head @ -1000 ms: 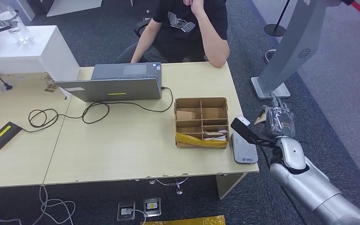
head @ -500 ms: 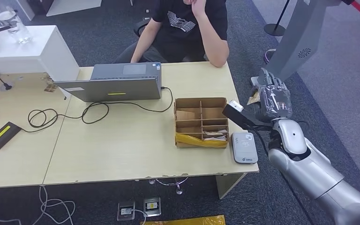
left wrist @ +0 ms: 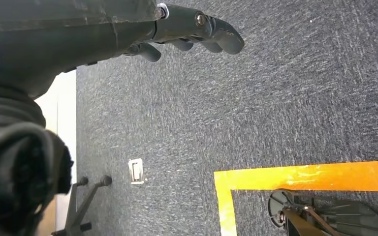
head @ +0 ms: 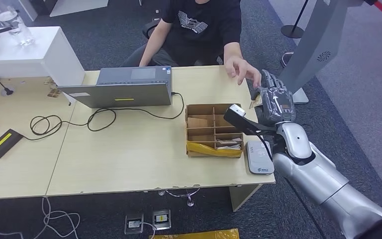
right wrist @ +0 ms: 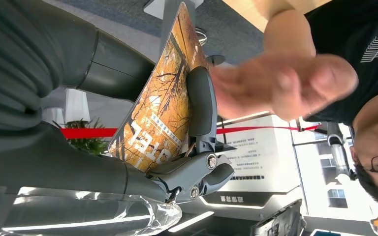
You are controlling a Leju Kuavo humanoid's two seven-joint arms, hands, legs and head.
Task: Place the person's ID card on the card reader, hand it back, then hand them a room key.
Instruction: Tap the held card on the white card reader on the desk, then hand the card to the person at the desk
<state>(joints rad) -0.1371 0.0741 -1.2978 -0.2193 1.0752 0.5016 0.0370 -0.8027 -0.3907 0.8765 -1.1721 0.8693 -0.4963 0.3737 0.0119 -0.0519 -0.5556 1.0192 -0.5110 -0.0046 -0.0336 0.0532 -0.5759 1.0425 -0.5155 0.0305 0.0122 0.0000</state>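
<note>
A light wooden desk (head: 129, 149) is taken as the landmark. Dark grey carpet (head: 358, 99) is seen behind it, in front of it and to its right. A white cabinet (head: 30, 57) stands against the desk's far left corner, and a clear glass vessel (head: 15, 27) is set on its top. A grey angled stand (head: 311, 50) with a flat base is placed on the carpet to the right of the desk; a black round-based post (head: 294, 25) is seen beyond it. Floor sockets (head: 149, 220) are set into the carpet below the desk's near edge, beside loose white cable (head: 54, 216). In the left wrist view, orange floor tape (left wrist: 300, 178) is laid on the carpet.
</note>
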